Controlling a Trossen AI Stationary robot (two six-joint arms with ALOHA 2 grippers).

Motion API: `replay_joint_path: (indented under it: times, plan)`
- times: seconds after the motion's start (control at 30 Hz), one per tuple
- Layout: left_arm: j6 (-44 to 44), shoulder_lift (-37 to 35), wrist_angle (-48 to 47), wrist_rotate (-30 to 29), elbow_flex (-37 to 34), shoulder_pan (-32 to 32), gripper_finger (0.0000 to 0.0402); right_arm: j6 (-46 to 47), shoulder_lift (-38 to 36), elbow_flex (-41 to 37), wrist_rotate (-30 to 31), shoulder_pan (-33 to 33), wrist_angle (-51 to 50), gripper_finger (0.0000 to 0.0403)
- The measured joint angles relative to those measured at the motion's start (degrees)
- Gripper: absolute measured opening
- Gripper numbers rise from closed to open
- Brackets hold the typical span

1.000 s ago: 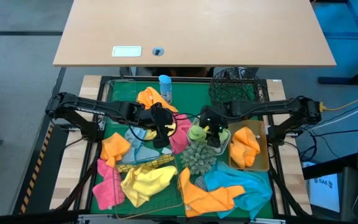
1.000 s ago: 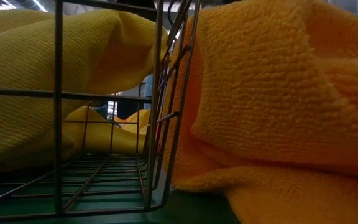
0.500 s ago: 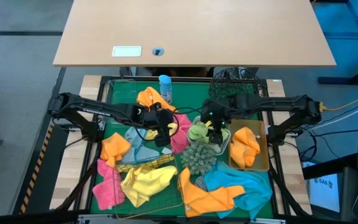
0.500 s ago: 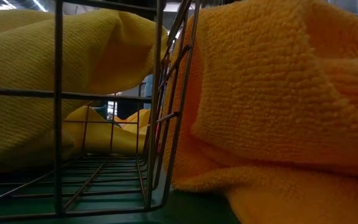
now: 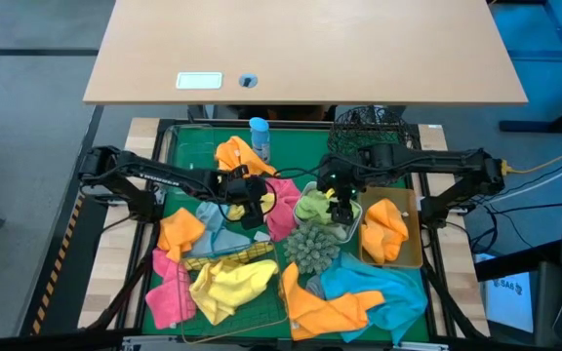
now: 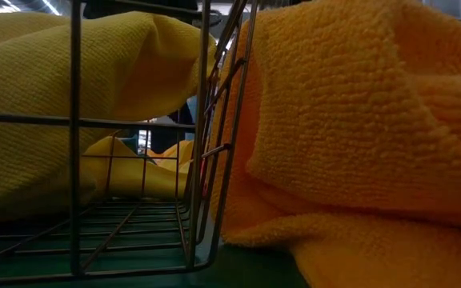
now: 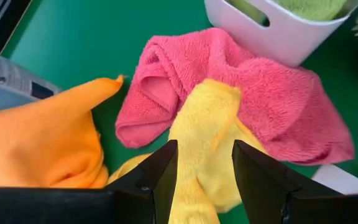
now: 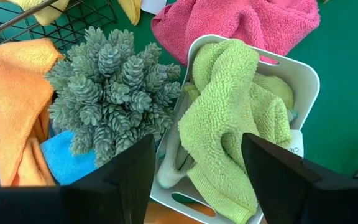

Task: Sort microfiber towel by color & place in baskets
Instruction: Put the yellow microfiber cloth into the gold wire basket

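Note:
My left gripper (image 5: pixel 252 203) (image 7: pixel 204 155) is part open over a yellow towel (image 7: pixel 205 118) above a pink towel (image 7: pixel 272 87) lying on the green mat. My right gripper (image 5: pixel 338 202) (image 8: pixel 197 140) hangs open over the white tray (image 8: pixel 304 70), in which a green towel (image 8: pixel 229 106) lies heaped. Another yellow towel (image 5: pixel 227 283) sits in the gold wire basket (image 5: pixel 261 317) (image 6: pixel 74 160). An orange towel (image 5: pixel 383 229) fills the tan tray (image 5: pixel 415 239). The black mesh basket (image 5: pixel 367 132) stands at the far right. Orange, pink and blue towels lie loose on the mat. My left gripper holds its two fingers apart over a bunched fold (image 7: pixel 197 180) of the yellow towel, coming from above and pointing down. Past the fingertips the towel drapes onto the pink towel. How many layers would be in the pinch, I cannot tell.
The spiky green ball (image 5: pixel 310 249) (image 8: pixel 107 93) sits right beside the white tray. A blue spray bottle (image 5: pixel 259 136) stands at the mat's far edge. An orange towel (image 7: pixel 42 137) lies near my left gripper. An orange towel (image 6: pixel 358 144) leans against the gold basket's outer wall.
My right gripper has risen straight up over the white tray, leaving the green towel in it. My left gripper has come down toward the yellow towel.

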Motion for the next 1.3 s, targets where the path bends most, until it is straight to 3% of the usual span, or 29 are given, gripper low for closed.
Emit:
replay_joint_path:
  times: [0.43, 0.57, 0.9, 1.03, 1.17, 1.3]
  plan:
    - [3.87, 0.02, 18.28, 0.34, -10.94, 1.08, 0.0148, 0.00, 0.00, 0.00, -0.02, 0.00, 0.17, 0.0237]
    - [5.01, 0.02, 19.50, 2.52, -11.92, 1.07, 0.0148, 0.00, 0.00, 0.00, -0.02, 0.00, 0.20, 0.0237]
    - [6.30, 0.04, 19.96, 1.13, -12.16, 2.01, 0.0145, 0.00, -0.02, -0.02, -0.02, 0.00, 1.58, 0.0237]
    - [6.26, 0.45, 20.05, 1.91, -12.16, 2.64, 0.0103, 0.00, -0.02, -0.04, -0.04, 0.00, 1.60, 0.0237]
    - [5.56, 0.61, 21.18, 2.59, -12.16, 2.96, 0.0018, 0.00, -0.02, -0.04, -0.04, 0.00, 1.62, 0.0237]
    - [4.76, 0.61, 21.82, 2.68, -10.38, 2.90, 0.0005, 0.00, -0.02, -0.04, -0.04, 0.00, 1.64, 0.0237]
